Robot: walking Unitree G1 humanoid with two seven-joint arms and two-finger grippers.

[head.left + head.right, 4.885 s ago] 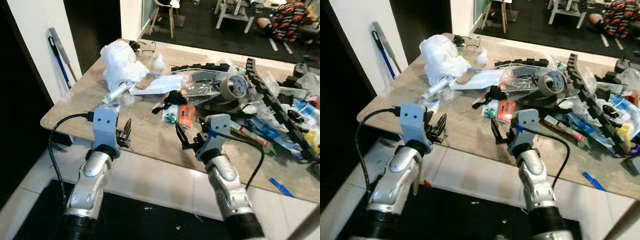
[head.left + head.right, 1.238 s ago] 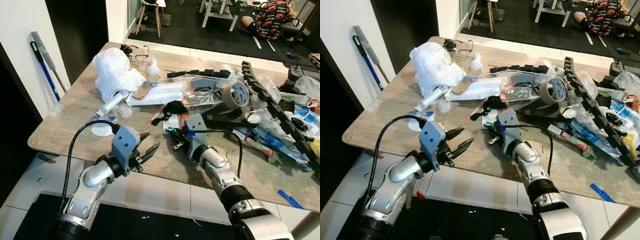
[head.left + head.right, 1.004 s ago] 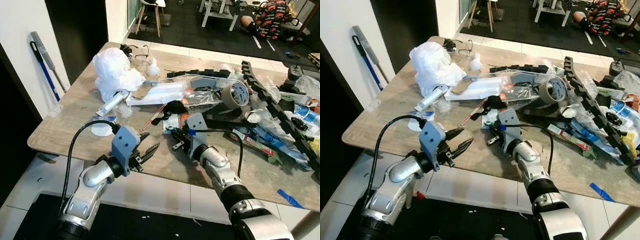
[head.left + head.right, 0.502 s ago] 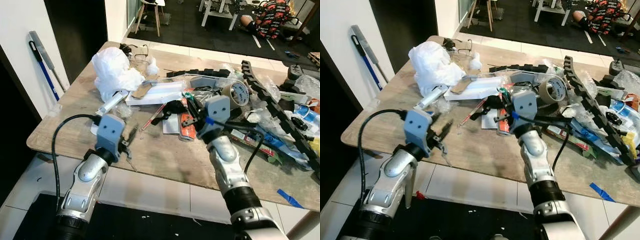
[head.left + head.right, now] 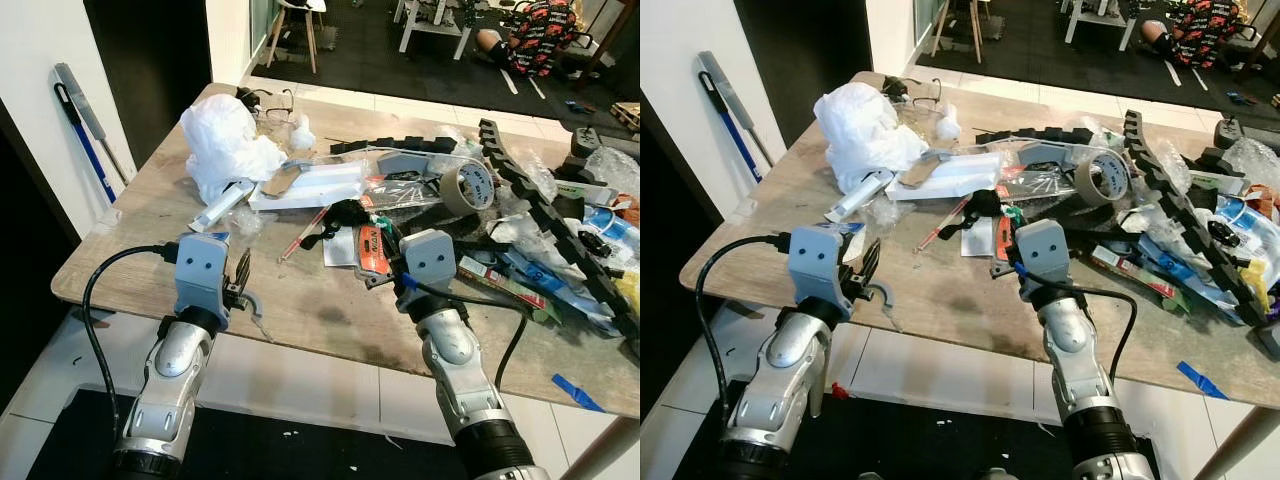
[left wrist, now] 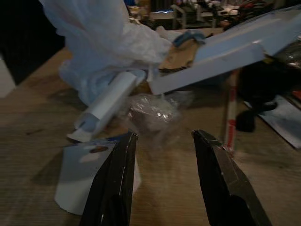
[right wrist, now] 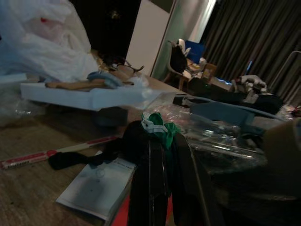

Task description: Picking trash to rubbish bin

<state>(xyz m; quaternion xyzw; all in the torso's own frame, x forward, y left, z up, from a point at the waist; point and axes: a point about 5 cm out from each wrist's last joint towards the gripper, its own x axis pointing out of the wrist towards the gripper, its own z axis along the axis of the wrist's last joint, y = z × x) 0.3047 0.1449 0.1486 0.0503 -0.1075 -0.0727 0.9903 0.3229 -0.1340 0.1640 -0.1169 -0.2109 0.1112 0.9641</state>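
a: near edge first. status?
b: left gripper [image 6: 162, 181] is held low over the near left part of the surface [image 5: 300, 310], fingers spread, nothing between them. a crumpled clear wrapper [image 6: 153, 110] and a white tube [image 6: 110, 101] are seen just ahead of it.
a: right side?
b: right gripper [image 7: 157, 155] is raised just above the surface, fingers pressed together on a small green-and-white scrap [image 7: 157, 126]. one piece of trash is judged picked, not yet binned.
a: bin?
b: no rubbish bin can be made out, so drop-off is judged still to come.
a: farther back?
b: most of the trash is left: an orange packet [image 5: 370, 245] and white paper sheet [image 7: 96, 186] near the right gripper, then a white plastic bag [image 5: 225, 145], a flat white box [image 5: 310, 185], a tape roll [image 5: 465, 185], a black cable chain [image 5: 525, 195] and mixed wrappers heaped toward the far right. task is judged at an early stage.
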